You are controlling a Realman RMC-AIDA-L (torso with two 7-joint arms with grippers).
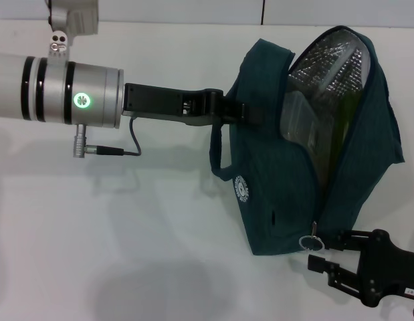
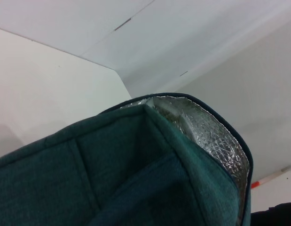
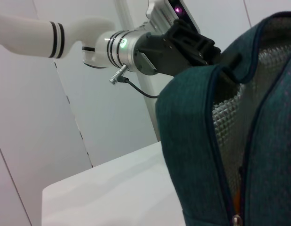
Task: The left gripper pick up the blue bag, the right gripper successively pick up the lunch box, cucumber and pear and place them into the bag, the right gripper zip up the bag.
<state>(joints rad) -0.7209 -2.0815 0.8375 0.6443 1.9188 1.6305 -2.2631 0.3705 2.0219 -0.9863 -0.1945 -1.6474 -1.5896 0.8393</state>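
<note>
The blue bag (image 1: 280,180) hangs from my left gripper (image 1: 232,111), which is shut on the bag's strap at its upper left side. The bag's top is open and shows silver lining (image 1: 337,63). A translucent lunch box (image 1: 303,124) and a green cucumber (image 1: 341,130) show inside; the pear is hidden. My right gripper (image 1: 325,253) is open at the bag's lower right corner, right beside the zipper's metal ring (image 1: 312,241). The bag (image 2: 112,174) fills the lower part of the left wrist view. The right wrist view shows the bag (image 3: 197,155), its zipper pull (image 3: 237,219) and the left gripper (image 3: 192,42).
A white table (image 1: 126,234) lies under the bag, with white wall panels (image 1: 193,10) behind it. The left arm's silver forearm (image 1: 53,90) and its cable (image 1: 126,144) stretch across the upper left.
</note>
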